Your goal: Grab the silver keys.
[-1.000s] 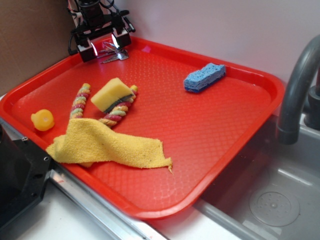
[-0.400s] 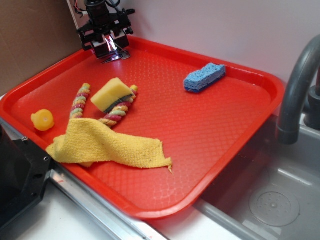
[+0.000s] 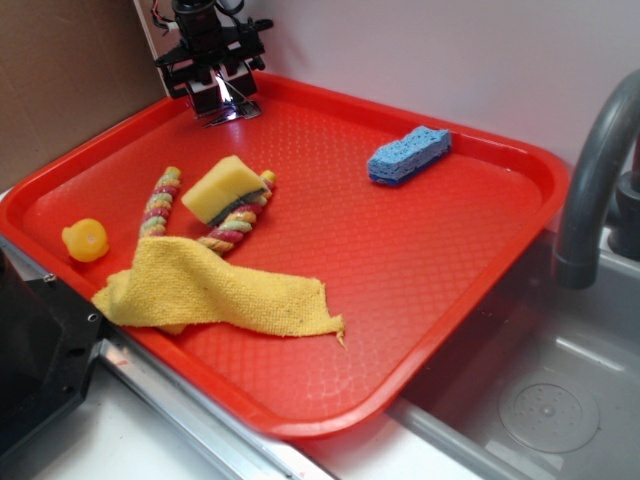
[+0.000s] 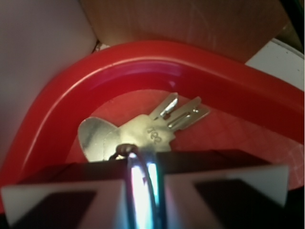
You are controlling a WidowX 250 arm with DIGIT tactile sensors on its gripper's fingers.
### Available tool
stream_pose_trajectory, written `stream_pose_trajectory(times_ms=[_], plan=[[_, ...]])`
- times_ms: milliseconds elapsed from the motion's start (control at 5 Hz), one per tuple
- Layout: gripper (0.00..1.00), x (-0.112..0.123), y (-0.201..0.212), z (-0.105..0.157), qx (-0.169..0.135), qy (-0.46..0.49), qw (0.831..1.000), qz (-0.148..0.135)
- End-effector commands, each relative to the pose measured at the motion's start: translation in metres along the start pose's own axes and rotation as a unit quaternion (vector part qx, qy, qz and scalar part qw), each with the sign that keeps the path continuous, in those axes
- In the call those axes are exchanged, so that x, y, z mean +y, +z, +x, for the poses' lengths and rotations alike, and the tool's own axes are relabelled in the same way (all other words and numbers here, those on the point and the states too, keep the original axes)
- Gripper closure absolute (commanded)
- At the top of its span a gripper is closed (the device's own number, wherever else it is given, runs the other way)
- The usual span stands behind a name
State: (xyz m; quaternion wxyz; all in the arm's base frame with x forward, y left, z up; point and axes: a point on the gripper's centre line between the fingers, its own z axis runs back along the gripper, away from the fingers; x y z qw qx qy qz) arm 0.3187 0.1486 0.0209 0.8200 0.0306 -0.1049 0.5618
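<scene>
1. Two fingers of the gripper (image 4: 143, 183) are pressing nearly together, pinching the ring of the silver keys (image 4: 143, 130).
2. Those keys are fanning out at the red tray's (image 3: 520, 160) far left corner, blades pointing toward the rim.
3. Nearer the front, a yellow sponge (image 3: 222, 188) is lying on a twisted rope (image 3: 232, 228); a blue sponge (image 3: 409, 153) is resting well apart.

Silver keys (image 4: 143, 131) on a red tray (image 3: 420, 260), perhaps diamond-embossed.

White wall (image 3: 480, 60), cardboard panel (image 3: 60, 80), sink (image 3: 540, 400)
</scene>
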Motion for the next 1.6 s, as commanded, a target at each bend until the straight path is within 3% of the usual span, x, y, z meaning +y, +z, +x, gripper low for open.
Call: stream_pose_trajectory(times_ms=[0,200,400,600,800,1000,1400], plan=[[1.00,0.008,0.022,0.006,-0.016,-0.008,1.000,-0.010],[1.00,0.038,0.050,-0.024,0.040,-0.115,0.992,0.026],[1.00,0.065,0.109,-0.062,0.055,-0.229,0.971,-0.039],[1.00,0.074,0.156,-0.073,0.024,-0.338,0.933,-0.120],[1.00,0.065,0.204,-0.075,-0.004,-0.375,0.911,-0.168],[1.00,0.045,0.254,-0.071,0.001,-0.378,0.913,-0.153],[1.00,0.033,0.239,-0.073,0.034,-0.381,0.914,-0.134]])
